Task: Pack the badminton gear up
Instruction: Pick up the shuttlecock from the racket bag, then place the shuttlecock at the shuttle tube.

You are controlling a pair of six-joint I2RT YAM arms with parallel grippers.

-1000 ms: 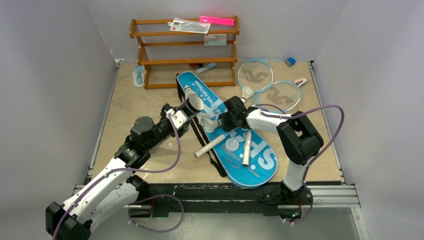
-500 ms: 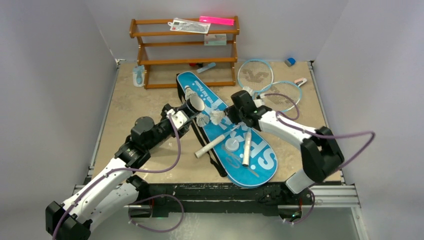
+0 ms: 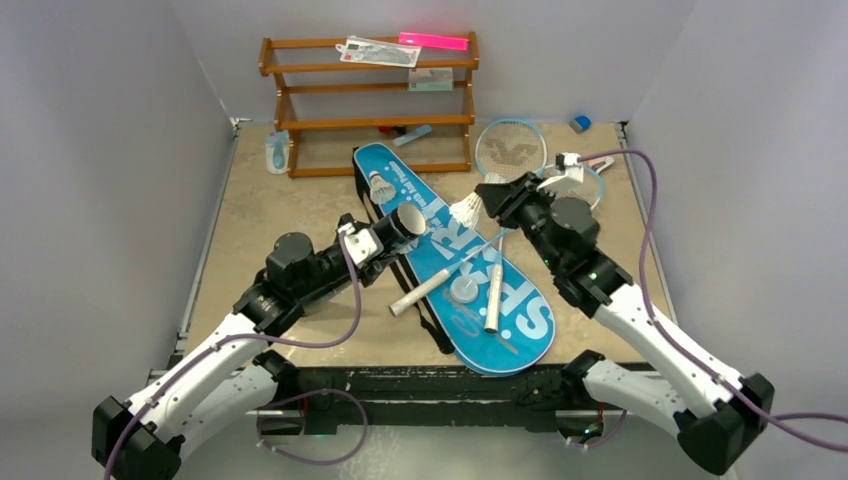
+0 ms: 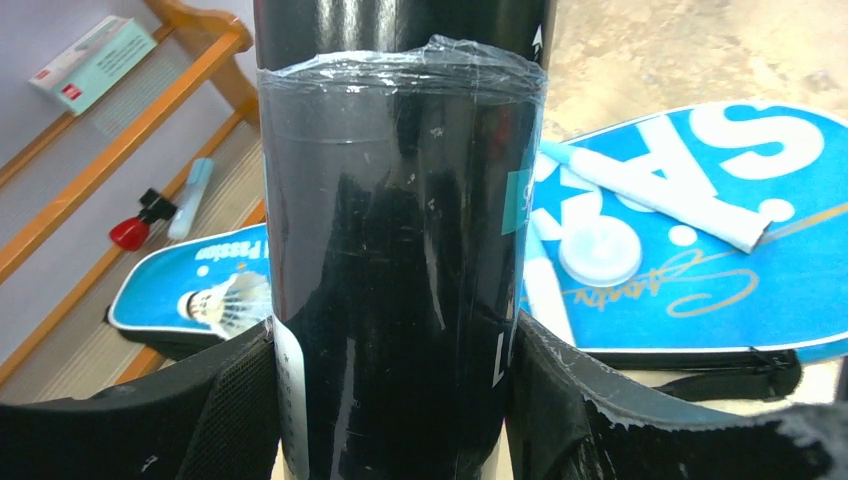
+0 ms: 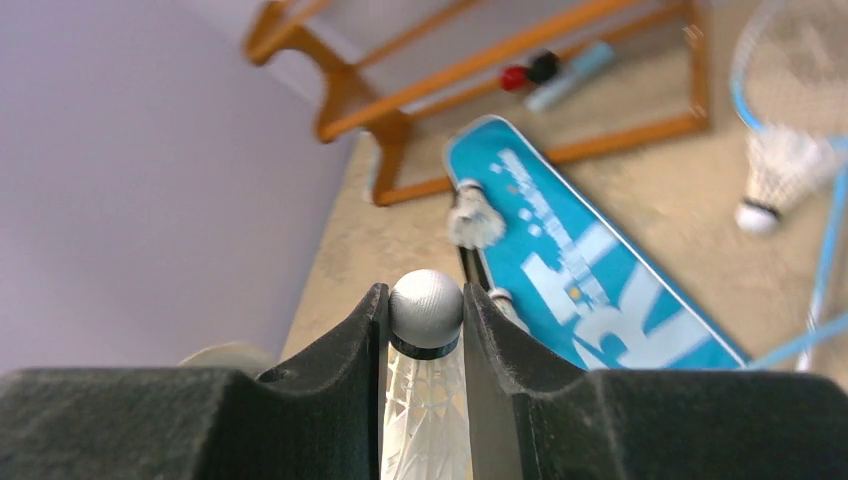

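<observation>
My left gripper (image 3: 385, 236) is shut on the long black tube (image 3: 402, 224), whose open mouth faces right over the blue racket bag (image 3: 520, 318). In the left wrist view the tube (image 4: 400, 230) fills the gap between the pads (image 4: 232, 400). To the tube's right, above the bag, my right gripper (image 3: 484, 203) is shut on a white feather shuttlecock (image 3: 465, 209). Its grey cork (image 5: 426, 306) sticks out between the fingertips of that gripper (image 5: 425, 300). A second shuttlecock (image 3: 379, 187) lies on the bag's narrow end. The two rackets (image 3: 510, 146) lie at the back right, their white handles (image 3: 420, 292) across the bag.
The brown wooden rack (image 3: 372, 120) stands at the back with small items on its shelves. A white round lid (image 3: 463, 291) rests on the bag between the handles. Another shuttlecock (image 5: 778, 172) lies on the table by a racket frame. A small blue block (image 3: 580, 123) sits far right.
My right gripper has closed on a shuttlecock and pulled back, up and to the right, away from the tube's mouth. The left gripper and tube have shifted slightly right.
</observation>
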